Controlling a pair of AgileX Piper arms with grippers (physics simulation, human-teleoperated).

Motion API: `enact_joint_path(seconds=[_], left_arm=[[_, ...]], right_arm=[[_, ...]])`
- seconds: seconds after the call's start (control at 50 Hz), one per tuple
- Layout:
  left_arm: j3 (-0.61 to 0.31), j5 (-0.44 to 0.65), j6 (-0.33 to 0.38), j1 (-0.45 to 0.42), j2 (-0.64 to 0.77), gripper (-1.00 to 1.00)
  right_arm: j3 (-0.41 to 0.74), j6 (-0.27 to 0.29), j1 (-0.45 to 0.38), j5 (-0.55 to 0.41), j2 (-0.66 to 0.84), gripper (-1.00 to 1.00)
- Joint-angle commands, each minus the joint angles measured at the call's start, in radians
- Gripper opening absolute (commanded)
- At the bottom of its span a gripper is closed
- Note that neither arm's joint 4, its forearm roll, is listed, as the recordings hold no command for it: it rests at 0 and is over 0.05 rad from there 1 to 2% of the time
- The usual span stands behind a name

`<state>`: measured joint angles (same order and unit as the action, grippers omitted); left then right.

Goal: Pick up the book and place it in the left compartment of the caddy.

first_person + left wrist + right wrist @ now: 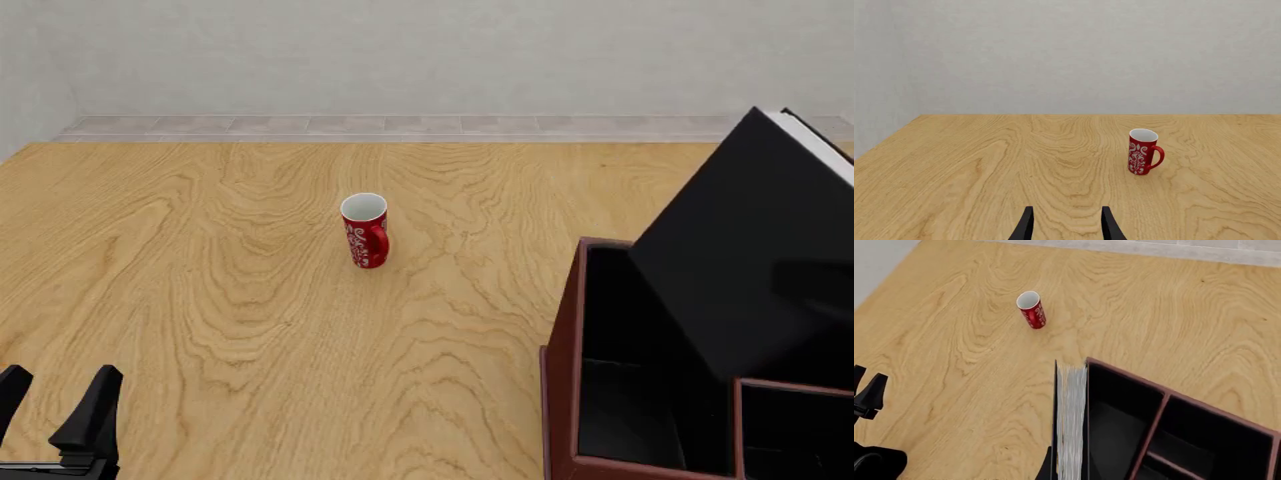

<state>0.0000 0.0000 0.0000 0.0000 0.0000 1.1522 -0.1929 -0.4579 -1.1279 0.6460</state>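
book (747, 250) lifted, pinched in your right tool (1067, 472) | tilted above caddy (563, 340), left compartment (627, 330) unfilled | left tool (1066, 225) spread, idle

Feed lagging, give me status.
Left end effector open, idle. Right shut on book, tilted over caddy. Mug well clear.

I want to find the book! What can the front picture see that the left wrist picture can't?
Only the front view shows the black book, tilted over the reddish-brown caddy. Only the left wrist view shows the left hand from right behind its open fingers, facing the far wall. Both show the red mug upright on the wooden table.
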Motion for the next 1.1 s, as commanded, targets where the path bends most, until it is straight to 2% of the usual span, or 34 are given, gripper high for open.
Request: enact_joint_path(seconds=[0.02, 0.38, 1.1], left_arm=[[0.0, 0.0, 0.0, 0.0, 0.0, 1.0], [0.0, 0.0, 0.0, 0.0, 0.0, 1.0], [0.0, 0.0, 0.0, 0.0, 0.0, 1.0]], right_arm=[[-0.046, -0.019, 0.024, 0.007, -0.037, -1.0], [-0.176, -0.053, 0.016, 0.059, -0.073, -1.0], [-0.307, -0.045, 0.026, 0.164, -0.071, -1.0]])
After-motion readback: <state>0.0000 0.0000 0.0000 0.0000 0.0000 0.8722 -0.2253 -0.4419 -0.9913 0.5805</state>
